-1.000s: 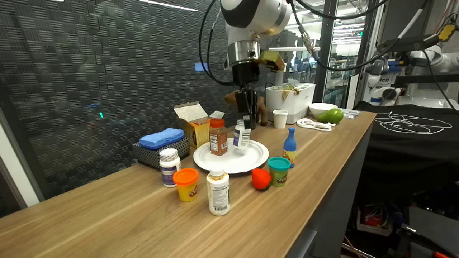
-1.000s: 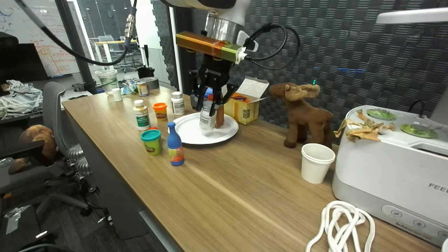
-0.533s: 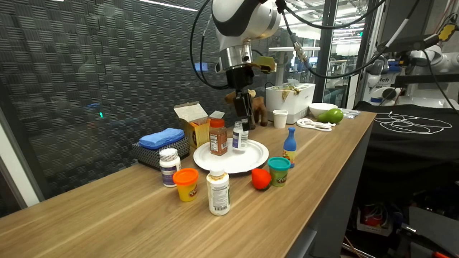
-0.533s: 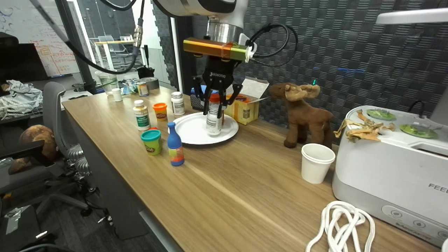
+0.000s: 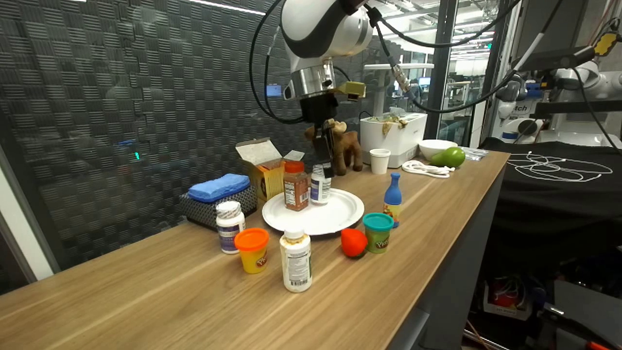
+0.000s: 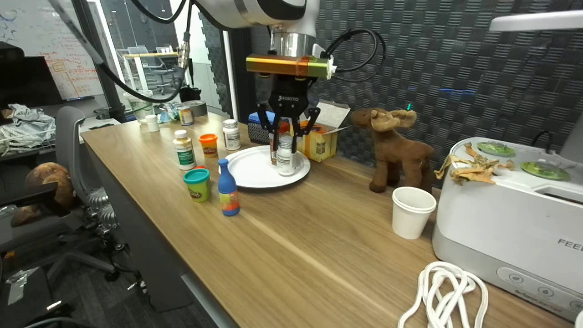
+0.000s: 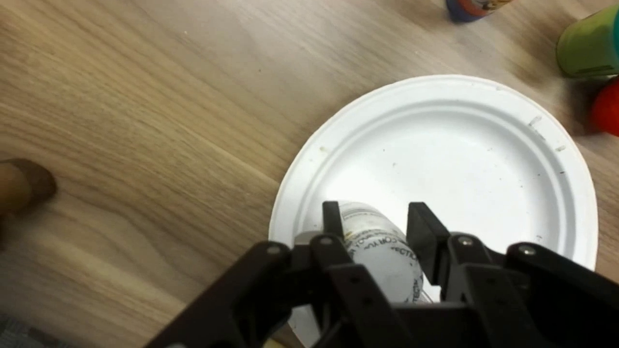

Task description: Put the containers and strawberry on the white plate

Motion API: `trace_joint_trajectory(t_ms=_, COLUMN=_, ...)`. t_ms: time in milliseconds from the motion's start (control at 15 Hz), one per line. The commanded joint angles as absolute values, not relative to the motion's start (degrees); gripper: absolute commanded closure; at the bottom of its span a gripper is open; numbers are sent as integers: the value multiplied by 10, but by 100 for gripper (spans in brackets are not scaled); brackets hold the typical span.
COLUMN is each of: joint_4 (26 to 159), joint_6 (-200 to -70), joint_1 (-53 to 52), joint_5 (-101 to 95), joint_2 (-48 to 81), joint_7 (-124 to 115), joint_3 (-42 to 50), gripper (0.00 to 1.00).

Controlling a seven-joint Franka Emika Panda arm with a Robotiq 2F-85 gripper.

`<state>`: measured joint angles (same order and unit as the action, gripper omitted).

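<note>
An end effector [image 6: 284, 148] pinches a white pill bottle [image 5: 319, 189], its base at or just above the white plate [image 5: 340, 214], beside a red-capped spice jar [image 5: 296, 192], as, in an exterior view, the strawberry [image 5: 353, 242] sits on the counter [image 5: 194, 301] at 4 o'clock from the plate and an orange-lidded Play-Doh tub [image 5: 252, 255] at 8 o'clock.

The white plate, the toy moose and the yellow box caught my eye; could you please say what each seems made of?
White plate: probably matte moulded paper or fibre, by its ridged rim, though foam is possible.
Toy moose: seemingly matte plush fabric, by its fuzzy coat and rounded, stuffed legs.
Yellow box: likely thin cardboard, shown by its raised flat flaps; finish unclear.
</note>
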<state>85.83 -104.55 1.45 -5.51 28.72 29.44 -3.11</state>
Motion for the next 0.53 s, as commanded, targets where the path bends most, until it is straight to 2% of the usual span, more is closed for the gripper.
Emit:
trace_joint_trajectory(t_ms=0, joint_4=836, joint_6=-1058, joint_1=14, joint_5=-70, joint_2=298, joint_7=309, joint_3=-35, gripper=86)
trace_joint_trajectory(t_ms=333, joint_4=842, joint_6=-1054, joint_1=12, joint_5=-73, joint_2=297, joint_7=323, joint_3=-38, gripper=86)
trace_joint_trajectory(t_ms=400, joint_4=843, joint_6=-1050, joint_1=11, joint_5=-77, joint_2=296, joint_7=327, joint_3=-38, gripper=69)
trace_joint_trajectory(t_ms=467, joint_4=845, joint_6=-1049, joint_1=9, joint_5=-82, joint_2=294, joint_7=327, joint_3=-38, gripper=36)
